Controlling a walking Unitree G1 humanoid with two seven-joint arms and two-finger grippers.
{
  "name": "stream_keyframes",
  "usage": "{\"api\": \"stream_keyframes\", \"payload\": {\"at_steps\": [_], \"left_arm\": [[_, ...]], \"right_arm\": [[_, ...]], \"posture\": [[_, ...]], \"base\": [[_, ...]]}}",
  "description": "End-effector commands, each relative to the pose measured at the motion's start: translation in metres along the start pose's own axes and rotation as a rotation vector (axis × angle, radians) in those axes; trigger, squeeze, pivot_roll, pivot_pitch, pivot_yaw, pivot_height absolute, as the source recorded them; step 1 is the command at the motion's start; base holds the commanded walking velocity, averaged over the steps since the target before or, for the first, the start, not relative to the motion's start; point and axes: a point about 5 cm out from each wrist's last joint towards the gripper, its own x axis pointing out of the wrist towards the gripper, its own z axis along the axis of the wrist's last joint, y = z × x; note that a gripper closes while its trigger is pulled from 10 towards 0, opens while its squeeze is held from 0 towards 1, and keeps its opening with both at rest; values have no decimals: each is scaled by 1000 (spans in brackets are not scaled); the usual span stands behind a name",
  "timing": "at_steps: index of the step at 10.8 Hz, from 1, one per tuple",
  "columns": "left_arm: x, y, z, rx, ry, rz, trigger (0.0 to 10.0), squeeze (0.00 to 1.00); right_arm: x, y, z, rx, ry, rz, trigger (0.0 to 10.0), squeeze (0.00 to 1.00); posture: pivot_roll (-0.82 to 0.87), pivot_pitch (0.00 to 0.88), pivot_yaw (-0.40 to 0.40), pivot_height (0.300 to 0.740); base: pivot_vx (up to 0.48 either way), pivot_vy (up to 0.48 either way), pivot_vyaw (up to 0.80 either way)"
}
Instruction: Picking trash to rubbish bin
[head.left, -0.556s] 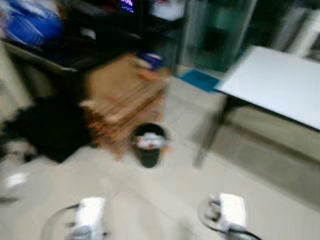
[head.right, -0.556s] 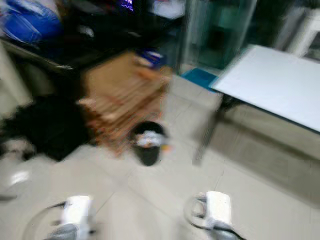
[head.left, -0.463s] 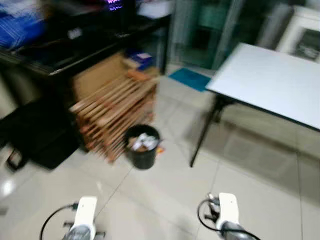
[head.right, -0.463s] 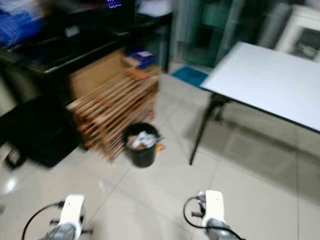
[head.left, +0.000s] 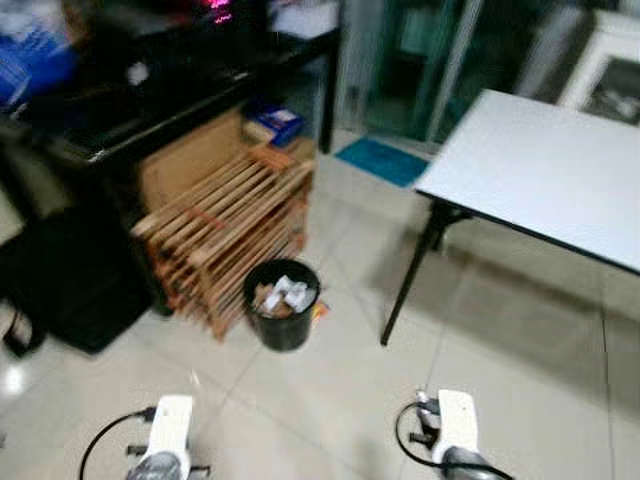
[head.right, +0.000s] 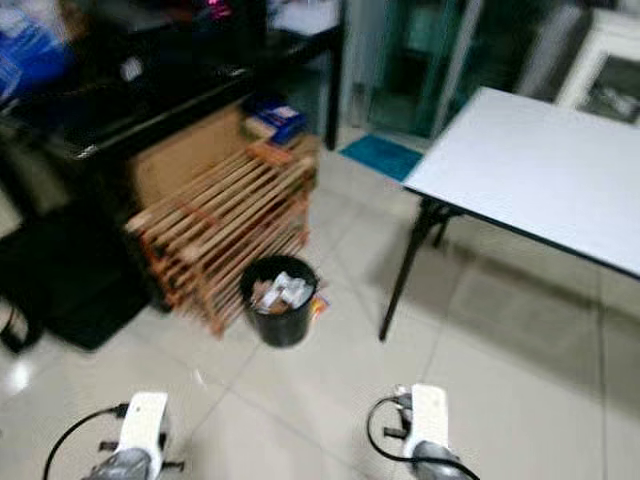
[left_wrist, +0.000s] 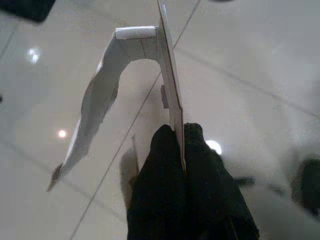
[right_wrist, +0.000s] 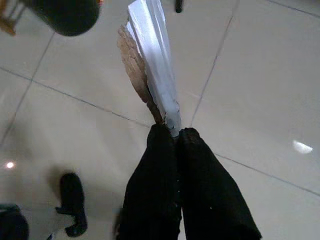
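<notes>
We see a round black plastic rubbish bin (head.left: 283, 317) on pale glossy floor tiles (head.left: 520, 380), an orange-brown slatted wooden rack (head.left: 225, 235) left, a white rectangular tabletop (head.left: 545, 170) right.

Two scraps of trash held off the floor, with a half-full rubbish bin ahead.

The black round rubbish bin (head.left: 282, 317) stood upright on the tiled floor, just beside the wooden slatted crate, already holding crumpled white and brownish waste, with a small orange scrap on the tiles at its base. A bent piece of white card (left_wrist: 131, 85), folded over at its far end with one torn flap hanging loose, was pinched edge-on between the left gripper's (left_wrist: 179, 131) closed fingers. A crumpled strip of white paper with a torn brown backing (right_wrist: 150, 70) stuck out from the right gripper's (right_wrist: 175, 134) closed fingers, above the tiles.
</notes>
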Motion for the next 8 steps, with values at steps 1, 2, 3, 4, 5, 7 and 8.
{"api": "stream_keyframes", "payload": {"at_steps": [1,2,3,4,5,7,8], "left_arm": [[0,-10,2,2,-9,-22,10000,0],[0,-10,2,2,-9,-22,10000,0],[0,-9,3,1,-9,-21,10000,0],[0,-10,2,-3,-7,-20,10000,0],[0,-10,2,-4,-6,-20,10000,0],[0,-10,1,-12,-4,-19,10000,0],[0,-10,1,-13,-4,-19,10000,0]], "right_arm": [[-1,-11,3,3,-15,-24,10000,0],[-1,-11,4,-13,-23,-22,10000,0],[-1,-11,5,-24,-26,-24,10000,0],[-1,-11,4,-20,-25,-21,10000,0],[-1,-11,4,-18,-22,-20,10000,0],[-1,-13,1,-3,-8,-32,10000,0],[-1,-12,1,2,-10,-28,10000,0]], "posture": [[16,0,-29,740],[15,0,-29,740],[15,0,-31,740],[16,0,-31,740],[16,0,-32,740],[20,0,-35,740],[21,0,-36,740]], "base": [[360,0,0],[356,0,0],[364,0,800],[360,0,800],[360,0,800],[356,0,0],[360,0,0]]}}
